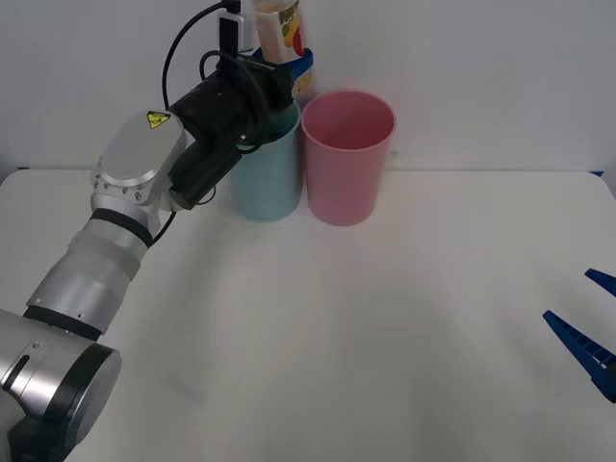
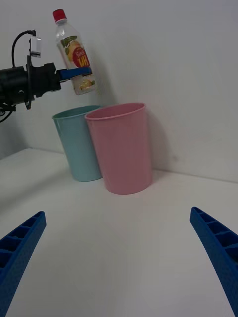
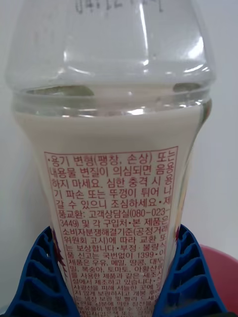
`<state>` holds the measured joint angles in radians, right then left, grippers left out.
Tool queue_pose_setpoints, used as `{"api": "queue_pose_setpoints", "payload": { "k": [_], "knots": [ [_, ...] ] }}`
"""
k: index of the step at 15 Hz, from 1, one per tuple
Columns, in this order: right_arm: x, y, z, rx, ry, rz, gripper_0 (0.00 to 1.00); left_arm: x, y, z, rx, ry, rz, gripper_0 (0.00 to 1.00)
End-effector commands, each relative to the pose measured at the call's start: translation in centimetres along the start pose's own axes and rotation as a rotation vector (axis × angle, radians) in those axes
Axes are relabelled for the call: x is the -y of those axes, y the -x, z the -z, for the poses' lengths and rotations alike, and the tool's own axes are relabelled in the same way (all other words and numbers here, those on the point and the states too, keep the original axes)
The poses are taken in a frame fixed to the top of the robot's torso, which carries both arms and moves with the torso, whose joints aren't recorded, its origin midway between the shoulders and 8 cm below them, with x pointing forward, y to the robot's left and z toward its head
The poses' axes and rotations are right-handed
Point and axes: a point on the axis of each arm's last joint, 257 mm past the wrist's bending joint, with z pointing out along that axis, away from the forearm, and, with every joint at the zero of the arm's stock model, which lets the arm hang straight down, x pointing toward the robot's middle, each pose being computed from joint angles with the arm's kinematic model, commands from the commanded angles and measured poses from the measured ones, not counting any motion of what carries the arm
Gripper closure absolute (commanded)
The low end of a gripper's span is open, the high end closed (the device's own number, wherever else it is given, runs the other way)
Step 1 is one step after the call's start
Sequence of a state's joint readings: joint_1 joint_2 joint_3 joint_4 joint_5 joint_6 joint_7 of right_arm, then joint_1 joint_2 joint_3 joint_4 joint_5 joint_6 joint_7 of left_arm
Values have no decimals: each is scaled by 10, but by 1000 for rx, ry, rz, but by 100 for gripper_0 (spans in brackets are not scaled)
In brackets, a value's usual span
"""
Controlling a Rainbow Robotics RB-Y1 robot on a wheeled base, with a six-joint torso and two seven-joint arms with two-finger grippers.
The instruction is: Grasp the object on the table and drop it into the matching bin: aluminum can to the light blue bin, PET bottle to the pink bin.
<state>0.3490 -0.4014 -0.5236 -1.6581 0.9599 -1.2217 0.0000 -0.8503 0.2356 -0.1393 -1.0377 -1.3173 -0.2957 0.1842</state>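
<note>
One PET bottle (image 2: 74, 54) hangs pinched in the left gripper (image 2: 79, 72) above two bins, light blue bin (image 2: 79, 146) and pink bin (image 2: 124, 148); right gripper (image 2: 119, 257) spread, near right.

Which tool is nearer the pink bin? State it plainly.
Left. The left tool holds the PET bottle in the air above the light blue bin, right beside the pink bin. The right tool hovers open, over the table's right side, well away from it.

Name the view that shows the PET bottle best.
Right wrist view: the whole PET bottle, red cap up, held by the left gripper. Front view cuts off its top; left wrist view shows its label close up.
</note>
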Motion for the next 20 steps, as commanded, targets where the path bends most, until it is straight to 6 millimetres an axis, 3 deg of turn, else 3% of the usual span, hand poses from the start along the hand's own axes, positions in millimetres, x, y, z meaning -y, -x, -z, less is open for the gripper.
{"api": "queue_pose_setpoints", "payload": {
  "k": [1,8,16,17,18,20],
  "knots": [
    [0,0,0,0,0,0,0,22,1,-11,2,-7,-3,100],
    [0,0,0,0,0,0,0,77,-11,-27,-21,-54,9,100],
    [0,0,0,0,0,0,0,85,-13,-30,-23,-51,-4,97],
    [0,0,0,0,0,0,0,85,-12,-30,-22,-52,1,88],
    [0,0,0,0,0,0,0,86,-12,-30,-22,-53,5,53],
    [0,0,0,0,0,0,0,85,-13,-30,-24,-52,20,5]
  ]
}}
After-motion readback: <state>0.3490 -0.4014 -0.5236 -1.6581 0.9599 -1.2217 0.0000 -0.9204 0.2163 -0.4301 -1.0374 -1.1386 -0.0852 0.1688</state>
